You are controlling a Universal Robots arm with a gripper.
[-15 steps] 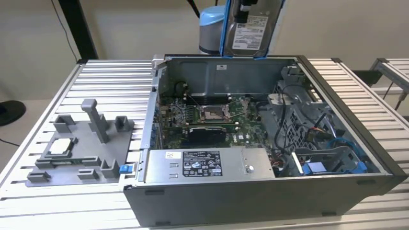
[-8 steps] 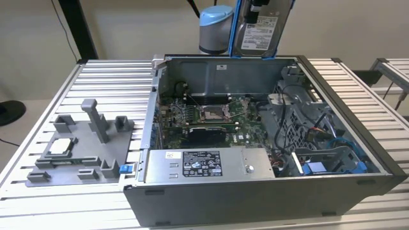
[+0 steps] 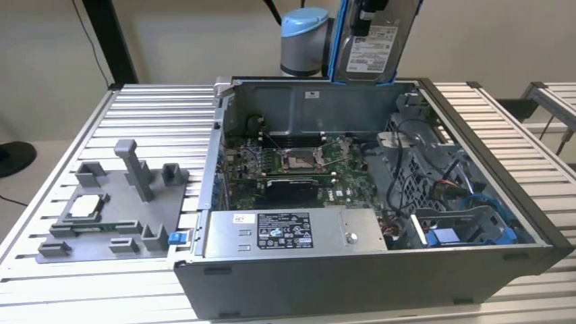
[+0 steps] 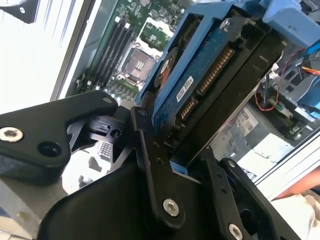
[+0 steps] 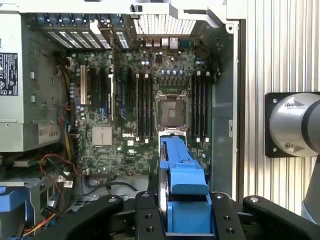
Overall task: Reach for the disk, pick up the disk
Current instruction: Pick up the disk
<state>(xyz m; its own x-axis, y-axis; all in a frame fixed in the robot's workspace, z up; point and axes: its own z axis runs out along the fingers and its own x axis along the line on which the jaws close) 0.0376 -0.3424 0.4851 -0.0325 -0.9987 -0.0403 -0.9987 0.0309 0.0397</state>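
The gripper (image 4: 172, 165) is clamped on the disk (image 4: 200, 85), its black fingers (image 5: 145, 220) pinching the blue frame. The disk (image 3: 371, 47) hangs on edge above the far wall of the open computer case (image 3: 531, 236), long axis upright, label facing the near side. A firm, level grip avoids slipping.

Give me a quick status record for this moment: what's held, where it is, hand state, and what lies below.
held item: flat silver-grey metal disk with white label and blue plastic frame, also in both wrist views
hand: black hand shut on the disk, fingers against its blue frame
disk position: lifted, above the rear wall of the open grey computer case
disk attitude: on edge, near upright
below: green motherboard
exterior view's left: grey plastic fixture on the slatted metal table
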